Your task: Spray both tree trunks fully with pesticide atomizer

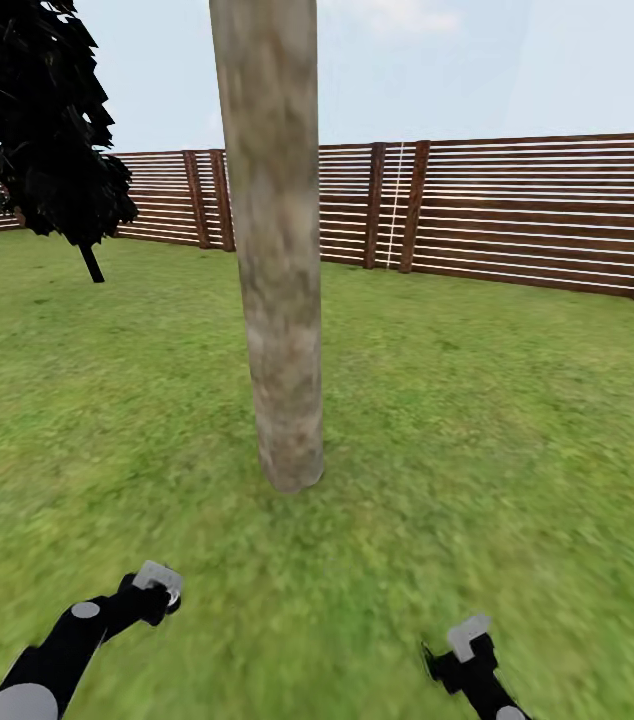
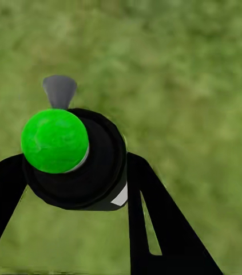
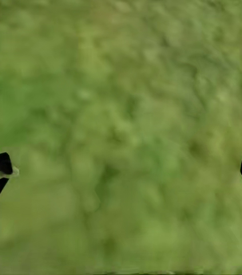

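The left gripper (image 2: 78, 172) had its jaws pinching the atomizer (image 2: 75, 157), apparently rigid and light, around its black body; the right gripper (image 3: 121, 172) stood spread.

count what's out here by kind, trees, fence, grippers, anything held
thick pale tree trunk: 1
dark conifer: 1
slat fence: 1
grippers: 2, left gripper, right gripper
atomizer, held by the left: 1
total: 6

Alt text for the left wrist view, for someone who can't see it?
The left tool grips a black atomizer with a bright green cap and a grey nozzle, its two black fingers on either side. Blurred green lawn lies behind.
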`<state>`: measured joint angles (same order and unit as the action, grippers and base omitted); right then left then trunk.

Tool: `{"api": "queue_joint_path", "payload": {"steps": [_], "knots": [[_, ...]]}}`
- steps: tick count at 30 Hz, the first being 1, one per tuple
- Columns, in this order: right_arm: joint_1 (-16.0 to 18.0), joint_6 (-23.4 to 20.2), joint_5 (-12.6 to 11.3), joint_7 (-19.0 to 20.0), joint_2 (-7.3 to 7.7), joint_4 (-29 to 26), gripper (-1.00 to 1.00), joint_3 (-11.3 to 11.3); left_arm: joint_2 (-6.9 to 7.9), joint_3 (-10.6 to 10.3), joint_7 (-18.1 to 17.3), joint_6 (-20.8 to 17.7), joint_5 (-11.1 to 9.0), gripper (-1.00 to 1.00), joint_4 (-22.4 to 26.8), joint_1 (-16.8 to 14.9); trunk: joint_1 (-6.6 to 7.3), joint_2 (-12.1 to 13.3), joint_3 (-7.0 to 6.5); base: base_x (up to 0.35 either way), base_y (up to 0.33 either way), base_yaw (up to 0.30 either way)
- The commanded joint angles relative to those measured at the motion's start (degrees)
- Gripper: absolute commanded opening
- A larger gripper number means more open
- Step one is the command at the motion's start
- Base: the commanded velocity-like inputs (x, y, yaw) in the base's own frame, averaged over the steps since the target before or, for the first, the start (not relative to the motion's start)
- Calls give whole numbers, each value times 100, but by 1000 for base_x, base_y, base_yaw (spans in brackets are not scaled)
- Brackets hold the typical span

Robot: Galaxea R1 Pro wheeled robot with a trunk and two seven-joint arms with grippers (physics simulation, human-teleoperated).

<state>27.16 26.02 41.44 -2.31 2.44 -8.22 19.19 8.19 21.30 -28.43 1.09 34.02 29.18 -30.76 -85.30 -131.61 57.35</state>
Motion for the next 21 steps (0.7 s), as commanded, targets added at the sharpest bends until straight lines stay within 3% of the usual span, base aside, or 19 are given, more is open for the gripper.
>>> {"api": "queue_joint_path", "payload": {"steps": [1,2,5,7,10,17,21], "knots": [[-130,250,-77,-345,10,16,100,36,-79,3,416,-156,-129,-100,-11,-1,0,0,0,0,0,0],[-240,476,-259,-568,14,27,100,79,-159,6,725,-240,-193,-100,-38,-1,0,0,0,0,0,0],[-422,770,-1208,-879,24,38,100,237,-409,14,1226,-341,-263,-100,-186,-1,0,0,0,0,0,0],[-465,805,-1537,-899,33,51,100,261,-547,14,1464,-460,-276,-100,-211,-6,0,0,0,0,0,0],[-550,824,-1653,-898,36,42,100,269,-603,2,1632,-1166,-354,-100,-218,-31,0,0,0,0,0,0],[-563,817,-1679,-903,37,52,100,270,-619,-46,1531,-2297,-465,-100,-148,-127,0,0,0,0,0,0],[-563,817,-1683,-897,37,57,100,268,-812,-68,1471,-2756,-457,-100,-137,-493,0,0,0,0,0,0]]}}
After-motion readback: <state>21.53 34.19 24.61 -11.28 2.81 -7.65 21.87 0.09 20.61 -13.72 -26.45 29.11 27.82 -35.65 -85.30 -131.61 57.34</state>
